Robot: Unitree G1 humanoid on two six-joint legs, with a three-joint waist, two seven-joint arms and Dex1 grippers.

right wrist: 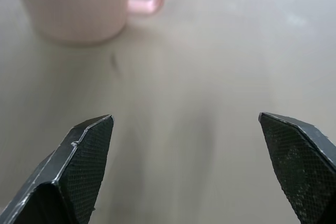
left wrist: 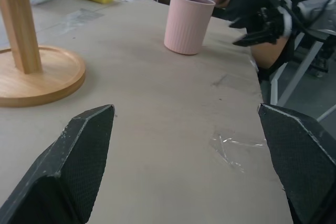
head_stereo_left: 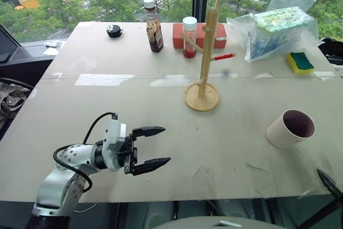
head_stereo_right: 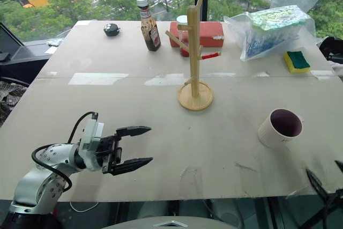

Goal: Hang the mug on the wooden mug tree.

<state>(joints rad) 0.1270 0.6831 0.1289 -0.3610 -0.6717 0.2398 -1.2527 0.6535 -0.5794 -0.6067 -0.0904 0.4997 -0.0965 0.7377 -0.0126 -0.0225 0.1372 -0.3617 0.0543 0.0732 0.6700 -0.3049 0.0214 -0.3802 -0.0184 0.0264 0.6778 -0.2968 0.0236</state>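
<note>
A: Two containers stand behind the wooden mug tree (head_stereo_left: 202, 81), yes?

B: Yes. A brown sauce bottle (head_stereo_left: 154, 27) with a white cap, dark liquid filling most of it, stands behind the tree toward the robot's left. A small jar (head_stereo_left: 189, 37), also white-capped, holds something red and sits just behind the post. A red box (head_stereo_left: 201, 35) lies behind the jar.

A: And the clear bag?

B: The plastic bag (head_stereo_left: 276, 31) lies behind the tree toward the robot's right, with blue and green packaged items inside; what they are I can't quite make out. A yellow-green sponge (head_stereo_left: 299, 62) rests beside it.

A: Where is the mug (head_stereo_left: 290, 128)?

B: Upright on the bench (head_stereo_left: 161, 122), in front of the tree and well to its right, apart from it. Its dark inside looks empty. In the right wrist view the handle shows at its side.

A: The hands?

B: The left hand (head_stereo_left: 150, 147) hovers in front of the tree toward the robot's left, fingers spread, holding nothing. The right hand (right wrist: 184, 166) is spread wide too, empty, with the mug ahead of it.
</note>
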